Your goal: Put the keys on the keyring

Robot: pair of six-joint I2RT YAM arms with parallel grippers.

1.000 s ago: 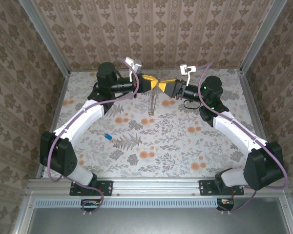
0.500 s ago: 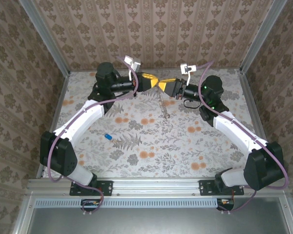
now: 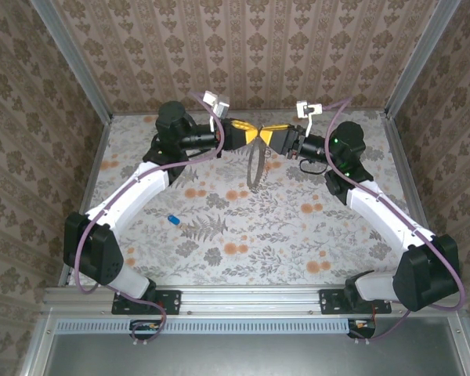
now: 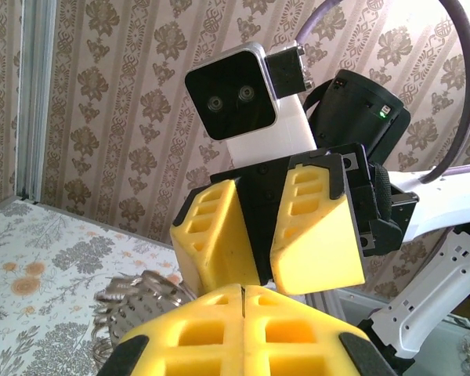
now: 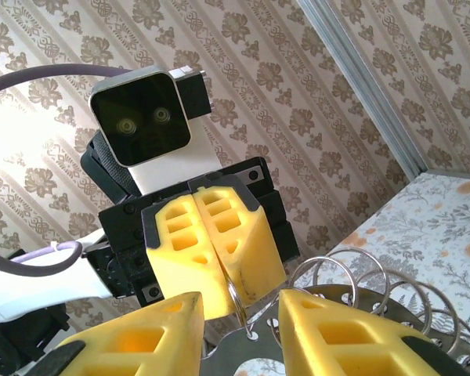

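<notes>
A: Left gripper [image 3: 252,135]?
B: Yellow fingers pressed together, pinching the thin metal keyring [image 5: 236,301]; its coiled strap [image 3: 254,164] hangs above the floral table [image 3: 298,227].
A: Right gripper [image 3: 265,136]?
B: Fingers parted around the ring, tip to tip with the left.
A: Blue-headed key [image 3: 173,220]?
B: On the table, well apart, near the left arm.

White arms, yellow tool pads [image 4: 313,243]

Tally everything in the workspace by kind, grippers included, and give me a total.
Grippers: 2, the left gripper and the right gripper, meeting tip to tip above the table.
Keys: 1, the blue key lying on the table.
Keyrings: 1, the keyring hanging from the shut left gripper.
Total: 4
</notes>
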